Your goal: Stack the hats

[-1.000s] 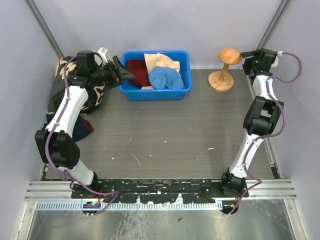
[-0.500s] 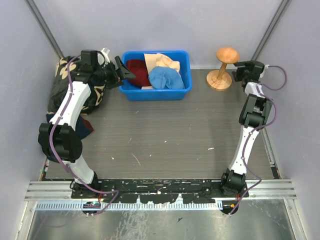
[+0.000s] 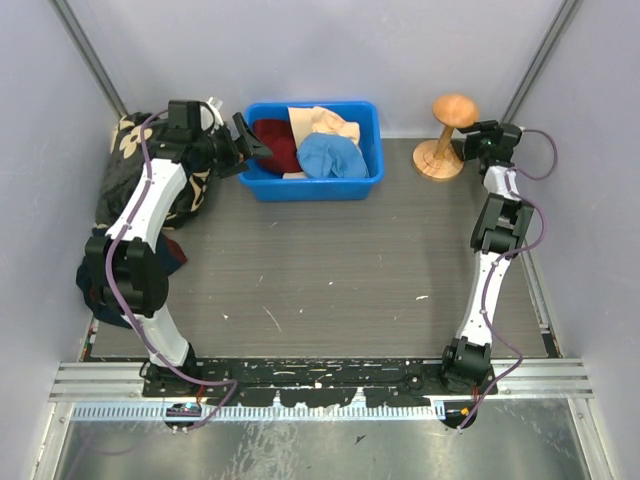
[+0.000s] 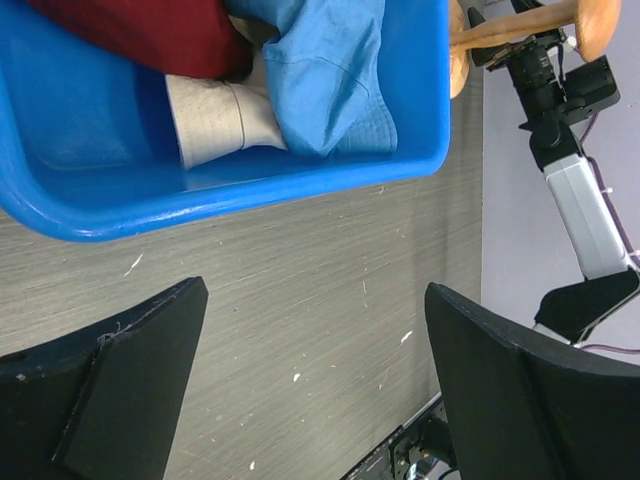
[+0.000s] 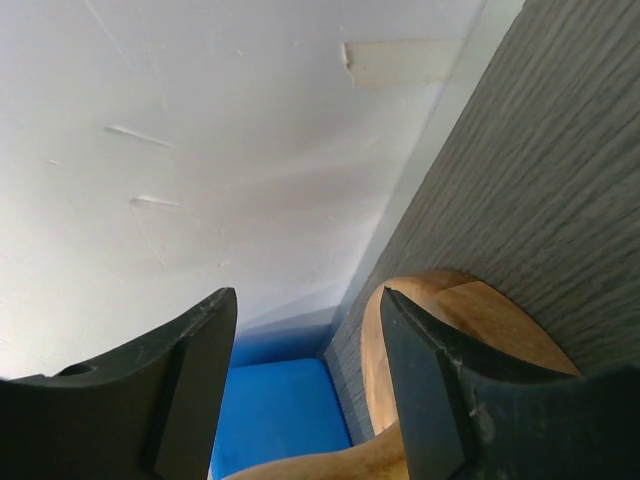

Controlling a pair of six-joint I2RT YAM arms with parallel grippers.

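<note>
Several hats lie in a blue bin (image 3: 310,187) at the back: a dark red one (image 3: 277,143), a light blue one (image 3: 332,157) and cream ones (image 3: 325,122). My left gripper (image 3: 250,150) is open and empty at the bin's left end. Its wrist view looks past the open gripper (image 4: 315,300) to the bin wall (image 4: 250,195), the light blue hat (image 4: 330,70), the dark red hat (image 4: 150,30) and a cream hat (image 4: 215,115). My right gripper (image 3: 468,142) is open and empty beside the wooden hat stand (image 3: 447,140); in its wrist view the gripper (image 5: 305,295) faces the stand's base (image 5: 470,330).
A black blanket with cream flowers (image 3: 125,170) is piled against the left wall, with a navy cloth with red trim (image 3: 165,255) in front of it. Grey walls close in the back and both sides. The arm bases stand on the near rail.
My right arm has swung its wrist down and left, from beside the stand's top to close against the stand. My left arm has straightened slightly; its gripper stays at the bin's left end.
</note>
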